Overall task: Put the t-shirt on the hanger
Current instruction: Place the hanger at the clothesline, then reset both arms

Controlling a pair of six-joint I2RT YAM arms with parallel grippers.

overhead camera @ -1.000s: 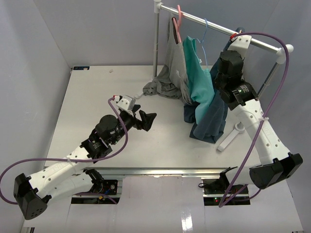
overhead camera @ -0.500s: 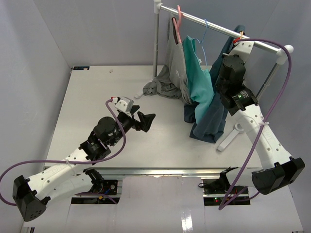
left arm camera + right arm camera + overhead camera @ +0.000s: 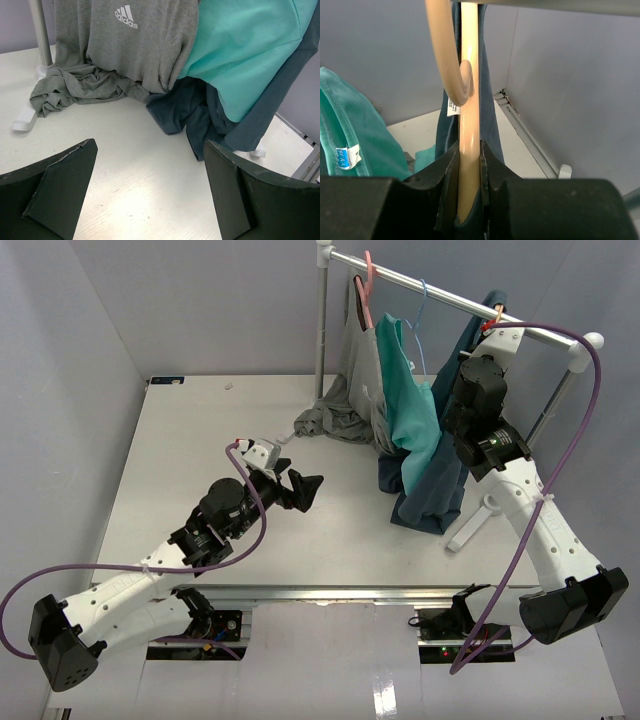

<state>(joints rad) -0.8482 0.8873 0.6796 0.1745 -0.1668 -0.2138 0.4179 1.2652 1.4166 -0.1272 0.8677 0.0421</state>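
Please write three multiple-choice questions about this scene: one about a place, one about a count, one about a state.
1. The green shirt hangs:
A. between the grey shirt and the dark blue t-shirt
B. left of the grey shirt
C. right of the dark blue t-shirt

2. Garments hanging at the rail:
A. two
B. three
C. five

3. The right gripper is:
A. open and empty
B. shut on the tan hanger
C. shut on the green shirt

Answers: A, green sits in the middle; B, grey, green and blue hang there; B, the wrist view shows it clamping the hanger.
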